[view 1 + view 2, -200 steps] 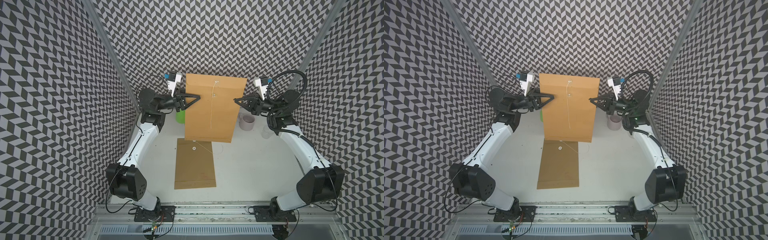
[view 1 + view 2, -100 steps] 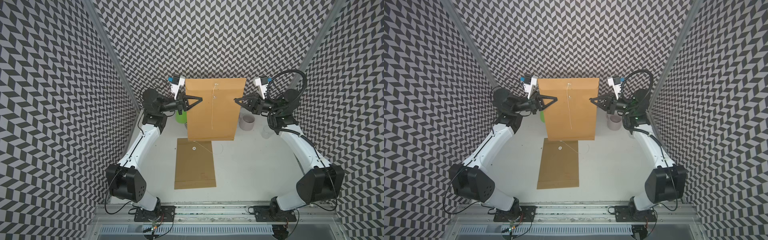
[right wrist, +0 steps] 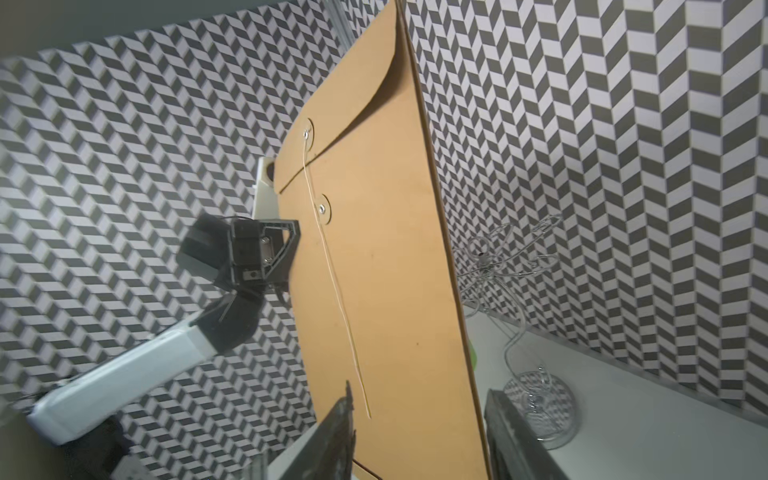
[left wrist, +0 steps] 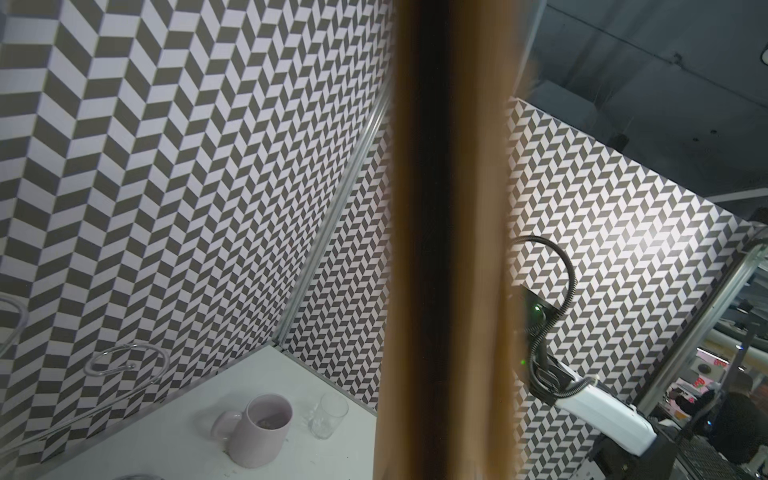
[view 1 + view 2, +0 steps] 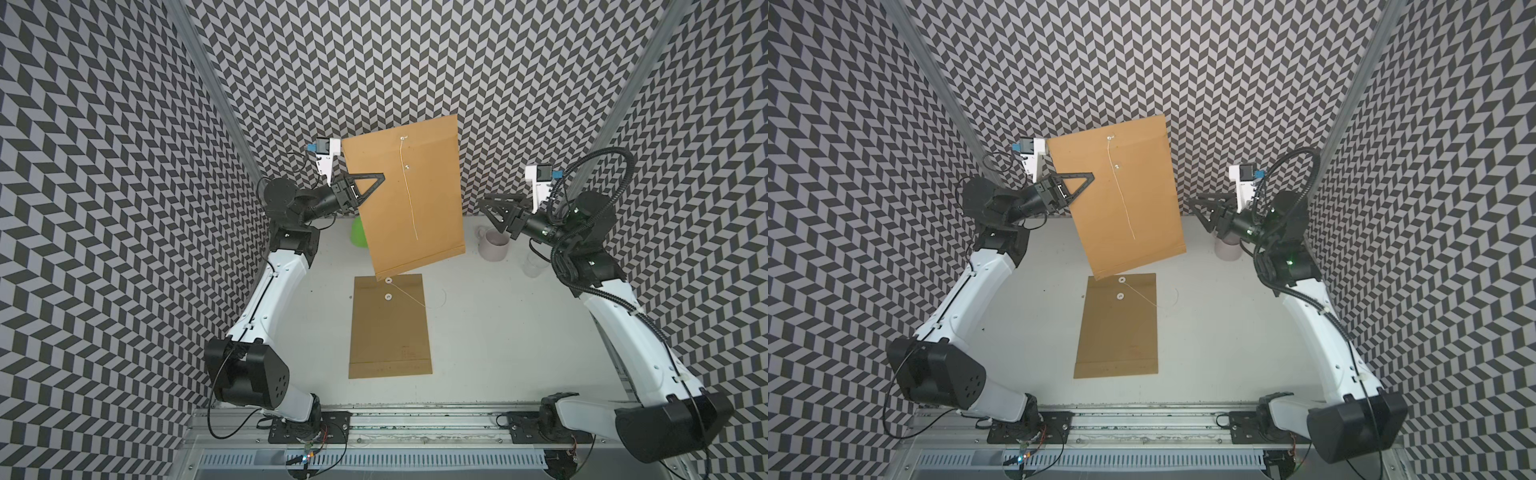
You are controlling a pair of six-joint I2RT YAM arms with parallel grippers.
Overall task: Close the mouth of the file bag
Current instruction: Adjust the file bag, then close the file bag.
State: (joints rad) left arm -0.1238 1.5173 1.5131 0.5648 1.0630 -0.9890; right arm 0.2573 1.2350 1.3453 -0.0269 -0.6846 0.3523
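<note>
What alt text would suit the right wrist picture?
A brown file bag hangs in the air, pinched at one edge by the left fingers, its string dangling unwound. The right fingers stand open in the foreground.

File bag (image 5: 409, 195) hangs above table (image 5: 498, 332), behind envelope (image 5: 390, 328).

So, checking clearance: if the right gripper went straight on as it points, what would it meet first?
Most likely the free edge of the raised file bag; the right wrist view shows it ahead of the open right gripper, though depth is unclear.
</note>
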